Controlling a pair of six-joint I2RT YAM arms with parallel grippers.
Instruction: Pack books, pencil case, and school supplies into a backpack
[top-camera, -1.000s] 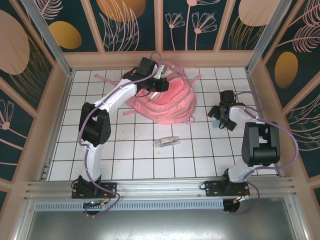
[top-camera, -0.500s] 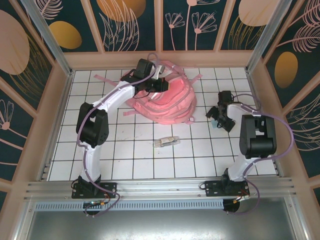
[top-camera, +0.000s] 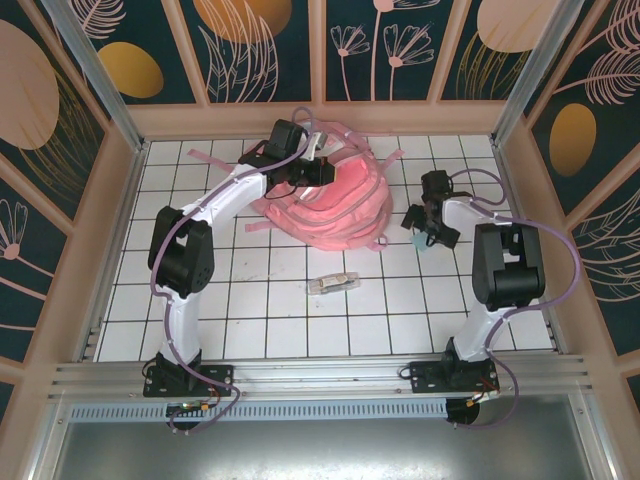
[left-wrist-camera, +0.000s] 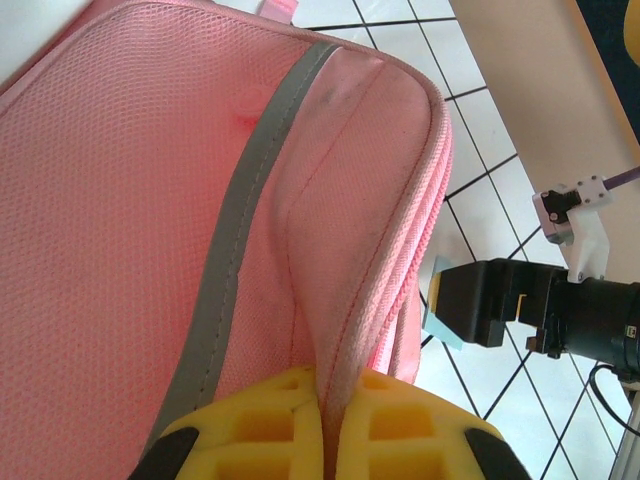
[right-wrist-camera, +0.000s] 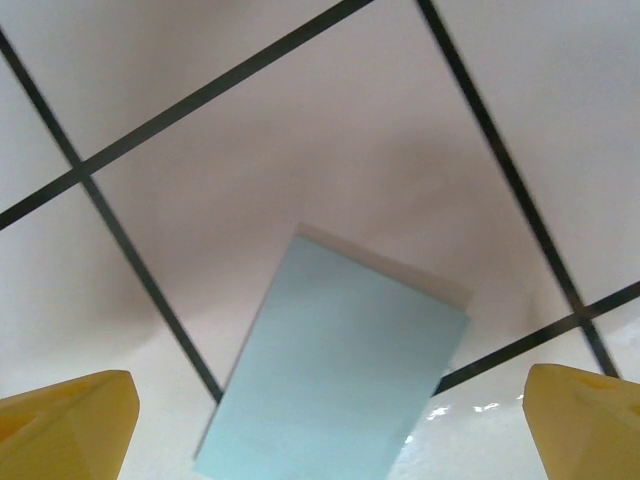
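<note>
The pink backpack (top-camera: 340, 205) lies at the back middle of the tiled table. My left gripper (top-camera: 316, 170) is at its top edge, yellow fingers (left-wrist-camera: 270, 425) shut on a fold of the backpack's fabric (left-wrist-camera: 345, 320) beside the zipper. My right gripper (top-camera: 419, 226) hangs open just right of the backpack, low over a pale-blue square (right-wrist-camera: 335, 380) that lies flat on the tiles between its wide-apart fingertips (right-wrist-camera: 70, 420). The left wrist view also shows that blue square (left-wrist-camera: 436, 328) under the black right gripper (left-wrist-camera: 490, 300). A narrow transparent pencil case lies in front of the backpack. Books are out of view.
Wooden walls (top-camera: 320, 118) fence the table at the back and on both sides. Pink straps (top-camera: 208, 157) trail from the backpack over the tiles at the back left and back right. An aluminium rail (top-camera: 320, 375) runs along the near edge by the arm bases.
My right gripper has moved left and a little back, towards the backpack, still open. The left gripper has held its grip on the fabric with almost no motion.
</note>
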